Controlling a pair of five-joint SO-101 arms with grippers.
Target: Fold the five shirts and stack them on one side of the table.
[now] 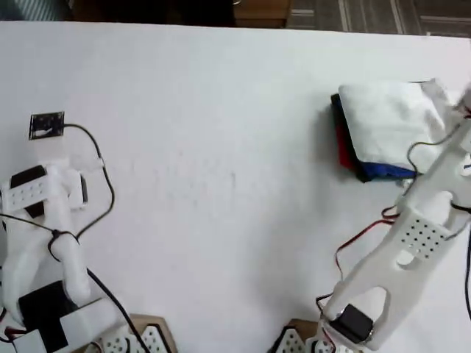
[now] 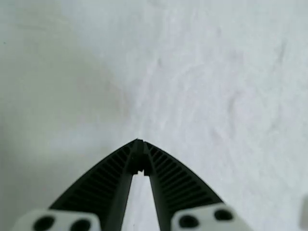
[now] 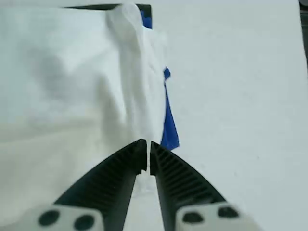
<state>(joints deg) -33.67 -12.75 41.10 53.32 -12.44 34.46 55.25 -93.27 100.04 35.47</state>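
1. My left arm [image 1: 33,243] stands folded at the near left of the table [image 1: 221,110], well apart from the shirts.
2. My left pincer [image 2: 139,143] is closed, its tips touching, and it hangs over bare white tabletop.
3. My right arm [image 1: 412,243] stretches from the near right edge out toward the far right side of the table.
4. My right pincer [image 3: 147,153] is closed on a raised ridge of the white shirt [image 3: 62,96]. The cloth bunches up into a narrow fold that runs right to my tips.
5. The stack [image 1: 383,125] lies on the right half of the table, toward its far side. The white shirt is on top and covers most of it.
6. A blue shirt [image 1: 384,172] peeks out under the white one along the stack's near edge.
7. A red shirt [image 1: 344,153] shows along the stack's left edge, with a black layer [image 1: 336,110] just beyond it.
8. I cannot tell how many shirts the stack holds in all.
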